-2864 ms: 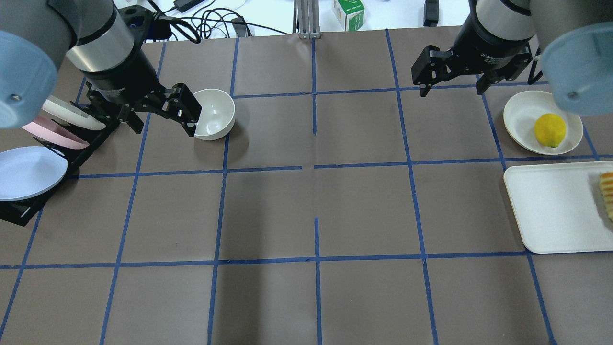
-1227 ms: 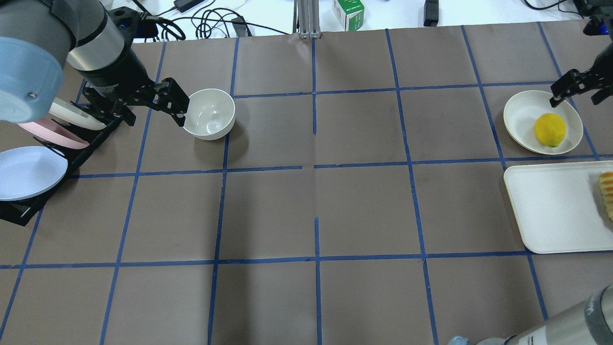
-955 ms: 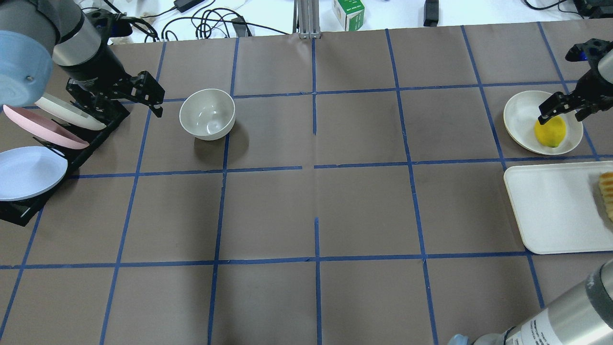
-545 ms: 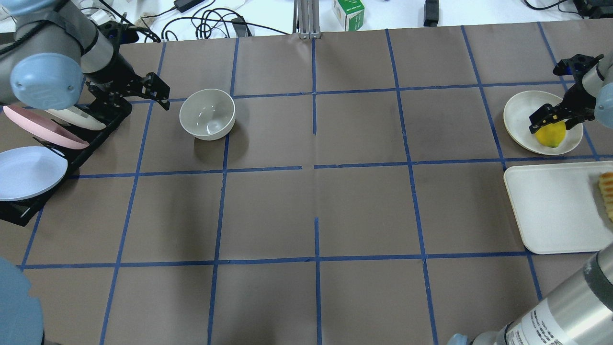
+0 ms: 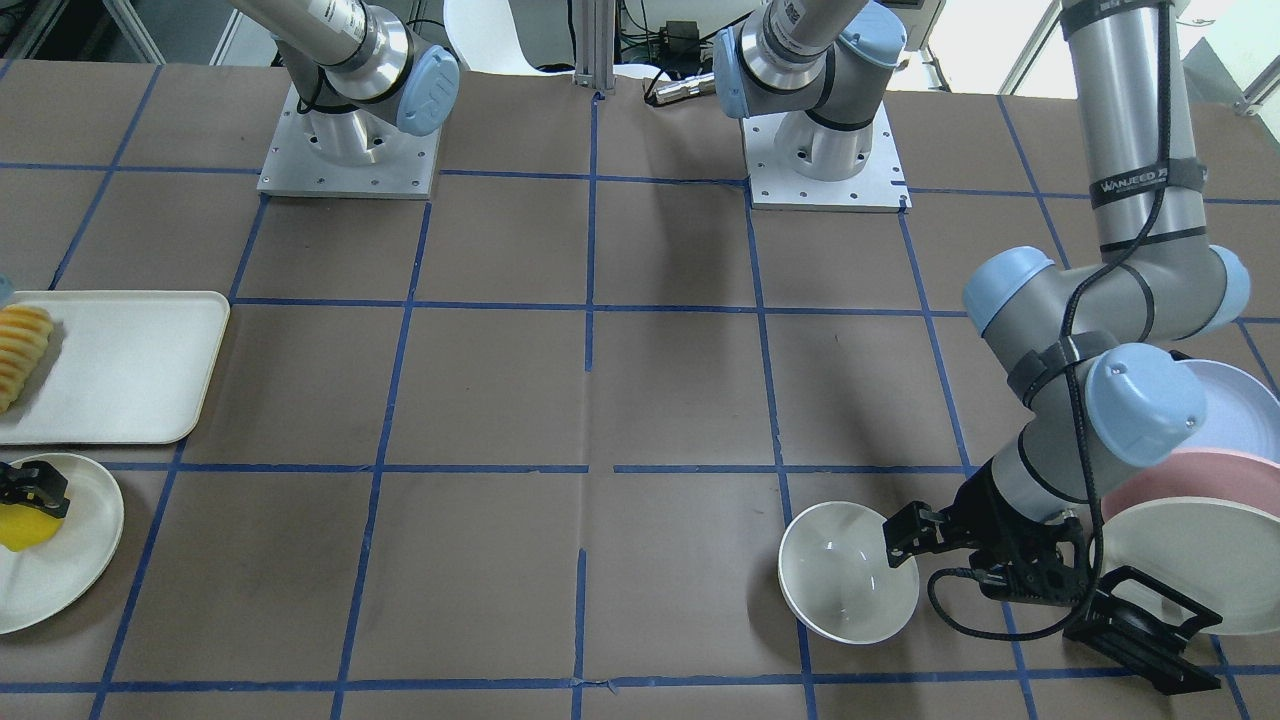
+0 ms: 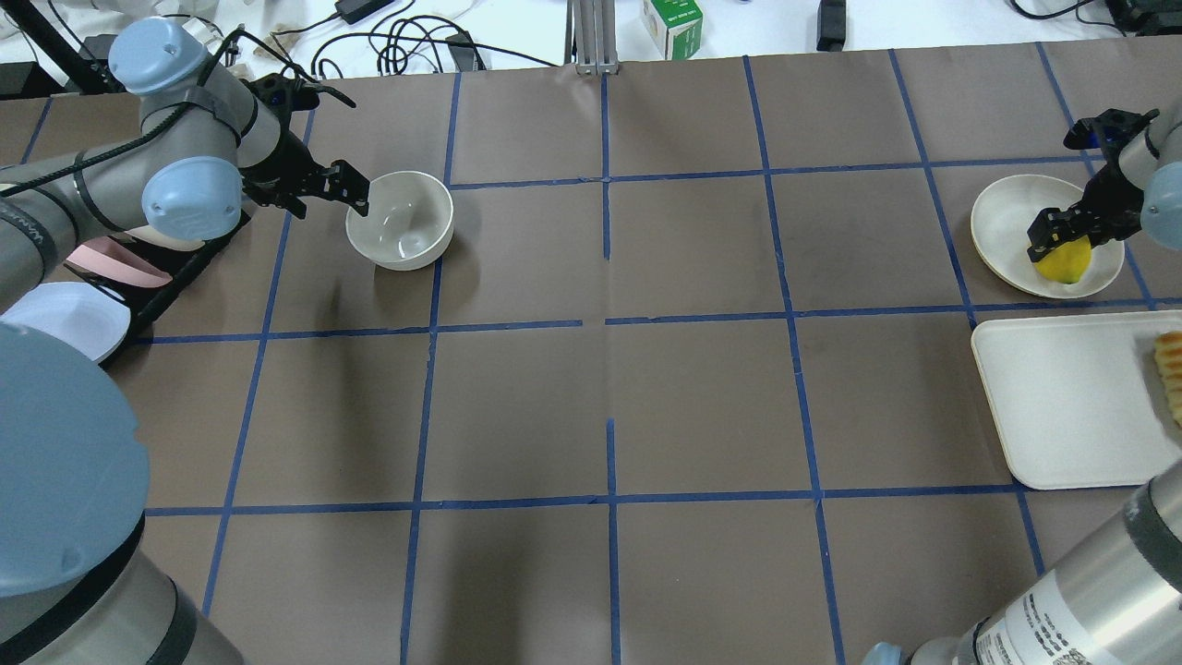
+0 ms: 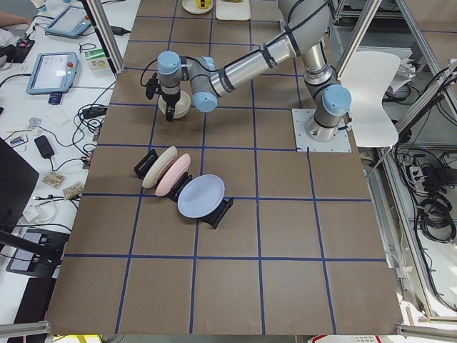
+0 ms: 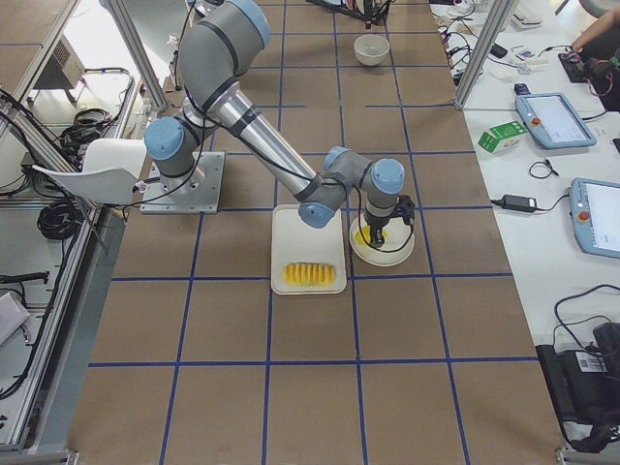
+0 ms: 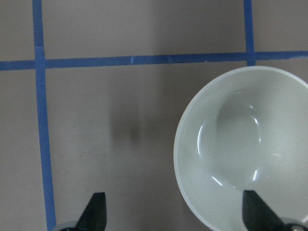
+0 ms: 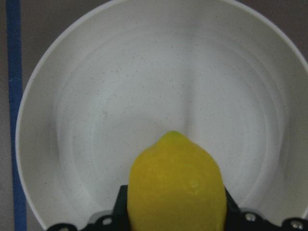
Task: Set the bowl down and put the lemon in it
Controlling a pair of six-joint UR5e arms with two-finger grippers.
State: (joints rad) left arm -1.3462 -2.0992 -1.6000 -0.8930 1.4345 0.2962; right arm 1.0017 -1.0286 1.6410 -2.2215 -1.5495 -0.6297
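The off-white bowl (image 6: 400, 222) stands upright on the brown table, far left; it also shows in the front view (image 5: 845, 585) and the left wrist view (image 9: 240, 149). My left gripper (image 6: 331, 189) is open and empty, just left of the bowl's rim, with one fingertip (image 9: 252, 211) over the rim. The yellow lemon (image 6: 1064, 265) lies on a flat off-white plate (image 6: 1002, 217) at the far right. My right gripper (image 6: 1062, 238) is down on the lemon (image 10: 175, 178), jaws closed against its two sides. The lemon still rests on the plate (image 10: 96, 120).
A black rack (image 6: 189, 263) with pastel plates stands left of the bowl, close to my left arm. A white tray (image 6: 1062, 397) with a piece of ridged bread lies just in front of the lemon's plate. Cables and a green carton (image 6: 672, 23) lie beyond the far edge.
My left gripper came down, open and empty, to the bowl's rim. My right gripper swung over the plate, came down and closed on the lemon.
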